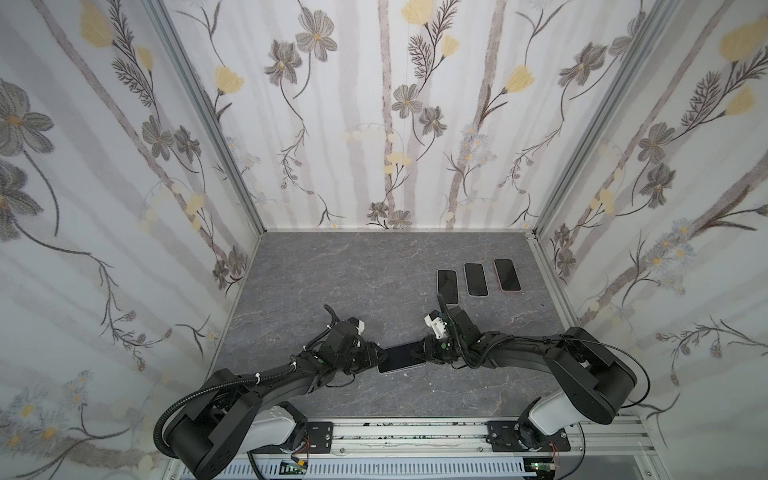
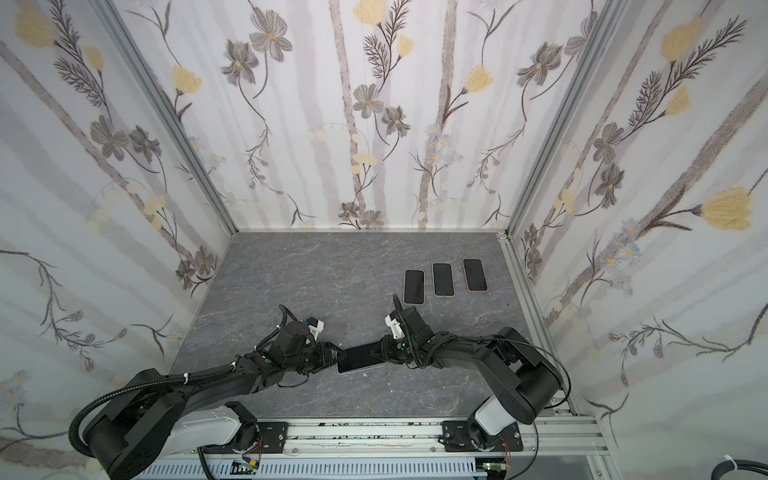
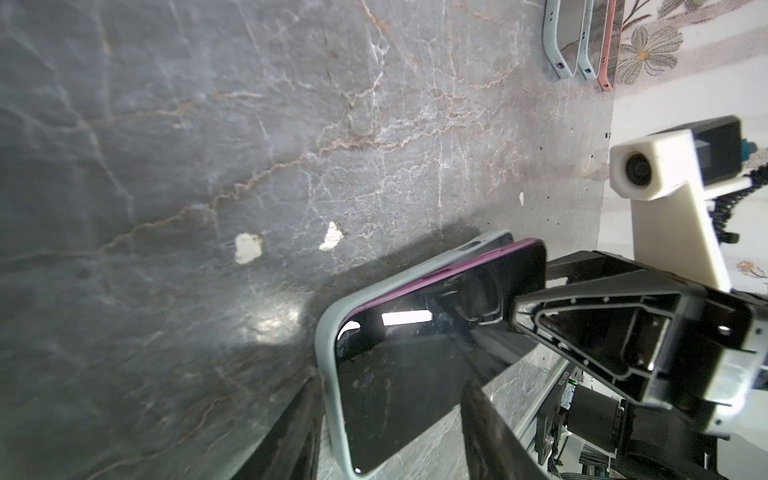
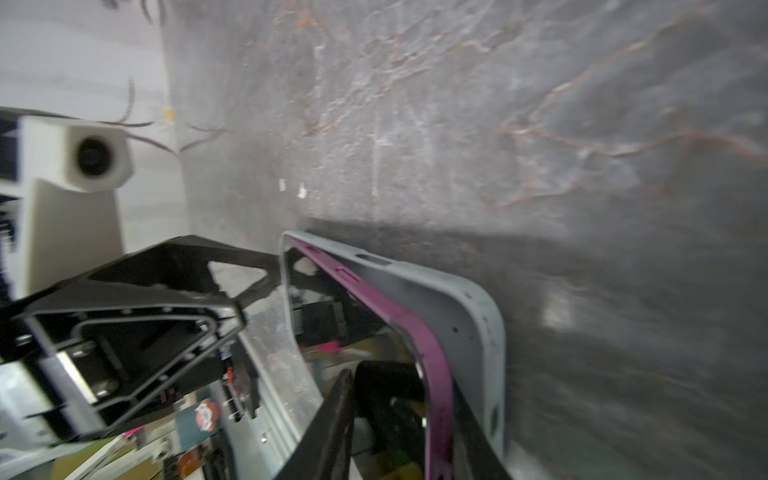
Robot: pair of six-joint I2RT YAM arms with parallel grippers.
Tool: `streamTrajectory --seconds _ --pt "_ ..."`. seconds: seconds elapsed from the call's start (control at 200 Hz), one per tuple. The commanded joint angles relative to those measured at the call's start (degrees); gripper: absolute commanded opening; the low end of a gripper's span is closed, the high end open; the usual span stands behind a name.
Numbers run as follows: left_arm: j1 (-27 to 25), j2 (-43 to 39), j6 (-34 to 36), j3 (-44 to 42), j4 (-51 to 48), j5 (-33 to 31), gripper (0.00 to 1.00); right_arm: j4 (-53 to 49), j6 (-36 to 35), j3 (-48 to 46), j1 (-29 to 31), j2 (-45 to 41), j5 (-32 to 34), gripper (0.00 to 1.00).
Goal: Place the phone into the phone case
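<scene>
Centrally, in both top views, the phone (image 1: 402,356) sits partly in the phone case (image 1: 401,369), between the left gripper (image 1: 376,358) and the right gripper (image 1: 419,352). In the left wrist view, the left fingers (image 3: 297,440) are half open around the case's near end, with the phone's purple far end above the rim. The right wrist view shows that gripper part open around the phone's edge.

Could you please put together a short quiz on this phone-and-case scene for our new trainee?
1. True or false: the purple phone sits fully inside the grey phone case.
2. How many cased phones lie in the row at the back right of the table?
3. The grey phone case lies: A between the left gripper and the right gripper; B within that row; C off the table.
Key: 1 false, its purple edge stands above the rim; 2 three; 3 A.
</scene>
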Motion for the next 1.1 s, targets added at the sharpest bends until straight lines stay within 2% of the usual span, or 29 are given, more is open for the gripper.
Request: streamTrajectory --seconds 0.0,0.12,0.28,0.37,0.42,0.619,0.704,0.804,0.914,1.094 --pt "0.0 -0.3 1.7 0.7 -1.4 -1.7 0.53 -7.4 -1.6 2.1 0.6 -0.8 4.9 0.39" --pt "0.0 0.0 2.2 0.8 -1.8 -1.7 0.53 -11.3 -2.5 4.9 1.6 -1.2 6.5 0.45" --pt "0.0 -0.1 2.7 0.8 -2.4 -1.9 0.52 -17.0 -3.2 8.4 3.2 -1.9 8.8 0.49" --pt "0.0 -0.1 3.1 0.8 -2.7 -1.6 0.50 -20.3 -3.4 9.7 3.6 -2.5 10.2 0.50" --pt "0.0 -0.1 3.6 0.9 -3.0 -1.5 0.45 -21.9 -3.6 10.2 3.7 -3.1 10.9 0.51" --pt "0.0 0.1 4.8 1.0 -4.5 -0.7 0.45 -25.7 -4.3 10.5 3.6 -5.8 12.6 0.51" --pt "0.0 0.5 5.4 1.4 -4.9 0.2 0.44 -25.9 -4.7 10.1 3.6 -6.2 12.3 0.47" --pt "0.0 1.1 6.2 1.9 -6.0 0.4 0.37 -25.6 -5.1 9.6 3.6 -5.5 11.5 0.40" --pt "0.0 1.6 6.7 2.4 -6.6 0.5 0.33 -25.0 -5.3 9.5 3.6 -4.0 10.2 0.26" --pt "-0.1 1.8 6.9 2.8 -6.8 1.5 0.30 -24.8 -5.8 9.3 3.7 -2.1 9.7 0.20"
